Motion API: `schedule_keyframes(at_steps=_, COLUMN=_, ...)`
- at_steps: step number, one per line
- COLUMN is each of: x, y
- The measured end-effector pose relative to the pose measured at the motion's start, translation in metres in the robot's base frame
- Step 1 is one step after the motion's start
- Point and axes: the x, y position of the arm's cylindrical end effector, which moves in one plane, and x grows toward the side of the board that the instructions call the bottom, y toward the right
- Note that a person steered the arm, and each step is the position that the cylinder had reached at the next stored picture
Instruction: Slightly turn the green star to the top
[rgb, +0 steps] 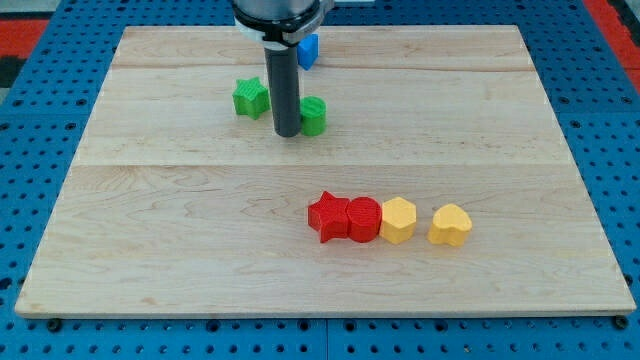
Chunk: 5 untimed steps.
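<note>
The green star (251, 97) lies on the wooden board (180, 220) at the upper left of centre. My tip (286, 133) is down on the board just to the star's right and slightly below it, a small gap apart. A green round block (314, 116) sits right against the rod's right side. The rod stands between the two green blocks and hides part of the round one.
A blue block (307, 49) sits near the board's top edge, partly hidden behind the rod. In the lower middle a row runs left to right: red star (327, 216), red round block (364, 219), yellow hexagon (398, 220), yellow heart (450, 225).
</note>
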Motion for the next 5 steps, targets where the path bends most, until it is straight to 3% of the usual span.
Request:
schedule_keyframes(at_steps=2, x=0.042, y=-0.057)
schedule_keyframes(at_steps=3, x=0.024, y=-0.091)
schedule_keyframes(at_steps=4, x=-0.007, y=-0.088)
schedule_keyframes(at_steps=5, x=-0.034, y=-0.038)
